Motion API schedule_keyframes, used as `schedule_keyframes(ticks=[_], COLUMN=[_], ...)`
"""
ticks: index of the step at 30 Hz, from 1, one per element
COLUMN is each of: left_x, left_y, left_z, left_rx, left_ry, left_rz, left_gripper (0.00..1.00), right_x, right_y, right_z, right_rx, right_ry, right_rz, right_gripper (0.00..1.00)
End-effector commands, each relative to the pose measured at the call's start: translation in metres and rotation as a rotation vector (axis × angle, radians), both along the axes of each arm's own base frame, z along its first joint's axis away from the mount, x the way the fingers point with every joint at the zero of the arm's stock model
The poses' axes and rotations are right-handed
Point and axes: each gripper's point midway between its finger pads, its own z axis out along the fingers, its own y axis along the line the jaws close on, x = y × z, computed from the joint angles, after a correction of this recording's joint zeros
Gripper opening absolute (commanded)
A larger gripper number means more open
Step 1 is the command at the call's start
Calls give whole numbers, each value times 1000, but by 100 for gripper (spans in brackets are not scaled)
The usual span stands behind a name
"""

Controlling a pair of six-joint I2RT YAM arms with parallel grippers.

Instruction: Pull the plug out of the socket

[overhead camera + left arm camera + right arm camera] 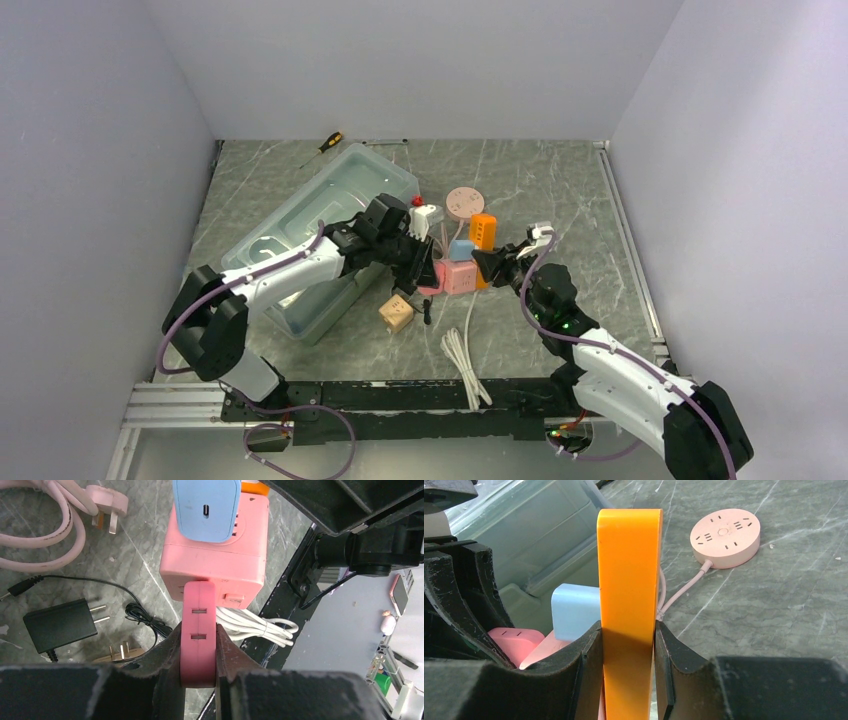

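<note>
A pink cube socket (pixel 460 277) (pixel 215 565) is held up above mid-table with a plug on each of three faces. My left gripper (pixel 425 268) (pixel 198 647) is shut on a darker pink plug (pixel 198 625), whose far end meets the cube's near face. My right gripper (pixel 492 265) (pixel 628 640) is shut on a flat orange plug (pixel 483 232) (pixel 629 565) on the cube's right side. A light blue plug (pixel 461 249) (pixel 206 507) (pixel 574 610) stands on top of the cube. The pins of all the plugs on the cube are hidden.
A clear plastic bin (pixel 300 225) lies under the left arm. A round pink power strip (pixel 464 202) (pixel 725 537) lies behind the cube. A white coiled cable (pixel 465 360), a tan plug (pixel 396 313), a black charger (pixel 62 625) and a screwdriver (pixel 328 143) are also on the table.
</note>
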Motion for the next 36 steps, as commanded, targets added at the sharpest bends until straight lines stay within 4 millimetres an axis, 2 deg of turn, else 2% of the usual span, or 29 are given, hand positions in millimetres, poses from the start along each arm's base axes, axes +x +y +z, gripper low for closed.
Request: schedule_keyframes(ticks=[1,12,17,21,29,36], left_x=[21,-15,-21,-14,24,32], left_y=[13,-11,-11,-7,25,34], left_z=[-5,50,60,53,10,1], left_rx=[66,-213,-248,-197,104,176], left_ry=[-83,-136,-160,-163,-160,-173], left_rz=[60,-191,-223,-181,51,93], left_gripper=[0,0,0,0,0,0], right_x=[-9,22,26,24,16,14], right_y=[18,-8,-8,-6,-10,-9], right_z=[69,31,26,29,40,43], right_rx=[184,99,83,88,107,109], right_ry=[-158,4,24,3,-67,-81], right_rz=[89,-144,-159,-138,-124,-111], right_gripper=[0,0,0,0,0,0])
